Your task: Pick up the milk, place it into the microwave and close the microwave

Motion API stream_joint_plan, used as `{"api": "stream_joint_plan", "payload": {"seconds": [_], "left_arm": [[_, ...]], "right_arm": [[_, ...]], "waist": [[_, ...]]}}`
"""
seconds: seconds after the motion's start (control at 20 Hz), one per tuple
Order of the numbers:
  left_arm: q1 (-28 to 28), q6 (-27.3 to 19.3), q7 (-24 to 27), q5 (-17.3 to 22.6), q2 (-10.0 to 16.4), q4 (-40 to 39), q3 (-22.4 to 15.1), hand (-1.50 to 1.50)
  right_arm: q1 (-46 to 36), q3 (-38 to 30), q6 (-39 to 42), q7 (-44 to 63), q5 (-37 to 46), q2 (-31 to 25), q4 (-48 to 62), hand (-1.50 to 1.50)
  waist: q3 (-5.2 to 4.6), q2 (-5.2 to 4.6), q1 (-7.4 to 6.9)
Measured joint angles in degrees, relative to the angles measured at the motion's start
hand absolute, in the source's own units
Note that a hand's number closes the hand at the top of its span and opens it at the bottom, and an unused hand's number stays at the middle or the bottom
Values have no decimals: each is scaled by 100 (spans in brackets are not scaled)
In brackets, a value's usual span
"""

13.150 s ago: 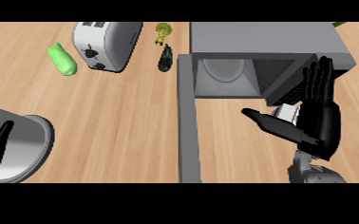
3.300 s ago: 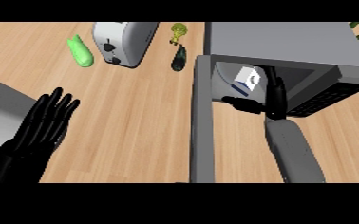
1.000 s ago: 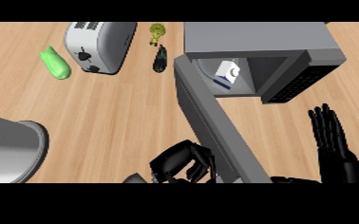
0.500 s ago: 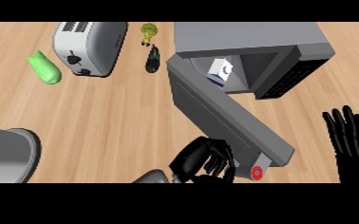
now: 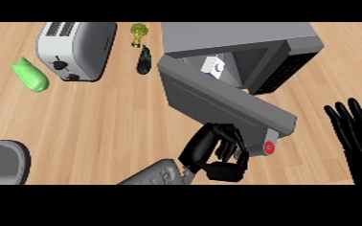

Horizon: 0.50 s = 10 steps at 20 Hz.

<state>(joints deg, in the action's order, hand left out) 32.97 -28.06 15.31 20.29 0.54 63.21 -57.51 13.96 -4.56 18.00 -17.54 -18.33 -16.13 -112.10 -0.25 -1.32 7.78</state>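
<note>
Where our left forearm [image 5: 152, 175] comes up from the lower edge, our left hand [image 5: 212, 154] sits with its fingers curled in. It grips nothing that we can see, and its knuckles lie against the outer face of the microwave's door [image 5: 219, 103], close to the door's free end. A red round mark [image 5: 269, 147] shows on that end, just beside the hand. At the right edge we see our right hand [image 5: 346, 127], flat and wide, fingers straight and pointing away from us, well apart from the door. A grey dish [image 5: 10, 160] is cut off by the lower left corner of the wooden counter [image 5: 99, 119].

Farther out, the door stands at a slant, partly open, leaving a gap into the microwave [image 5: 240, 38]. Through that gap we see the milk carton [image 5: 214, 67] inside the cavity, upright as far as we can tell. To the left lie a green vegetable [image 5: 29, 74], a toaster [image 5: 74, 48], a dark vegetable [image 5: 144, 60] and, farthest, a yellow-green sprig [image 5: 139, 30].
</note>
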Motion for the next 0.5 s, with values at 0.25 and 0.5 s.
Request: {"api": "stream_joint_plan", "payload": {"seconds": [0.25, 0.5], "left_arm": [[503, -331, 94, 523, -16, -214, 107, 150], [1045, -535, 17, 1016, -38, -566, 349, 150]], "right_arm": [[-48, 91, 232, 203, -281, -146, -306, -150], [-143, 89, 324, 407, -558, -261, -530, -150]], "waist": [[-2, -37, 259], [0, -99, 480]]}}
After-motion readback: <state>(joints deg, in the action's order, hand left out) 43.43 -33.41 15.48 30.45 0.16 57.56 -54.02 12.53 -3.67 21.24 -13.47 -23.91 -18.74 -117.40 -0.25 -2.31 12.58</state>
